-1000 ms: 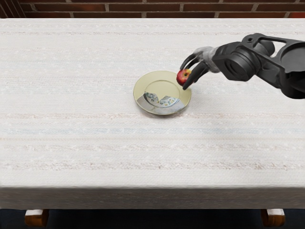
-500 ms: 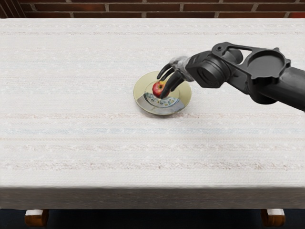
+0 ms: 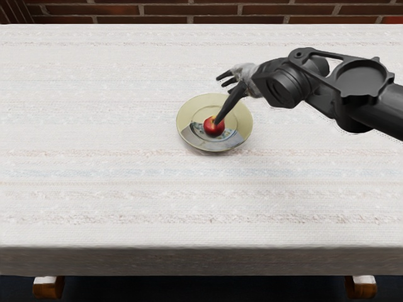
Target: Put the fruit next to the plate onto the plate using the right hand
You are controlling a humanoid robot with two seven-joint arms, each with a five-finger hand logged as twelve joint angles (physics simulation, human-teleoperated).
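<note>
Right hand [image 3: 239, 80], coming from the right edge, is open: fingers spread, holding nothing. On the white table [image 3: 126, 207] stands the plate [image 3: 247, 126], and the red apple [image 3: 213, 126] lies in its middle. One finger reaches down to the apple's top.

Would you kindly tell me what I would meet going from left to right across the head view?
plate with the fruit on it → right hand → right arm
</note>
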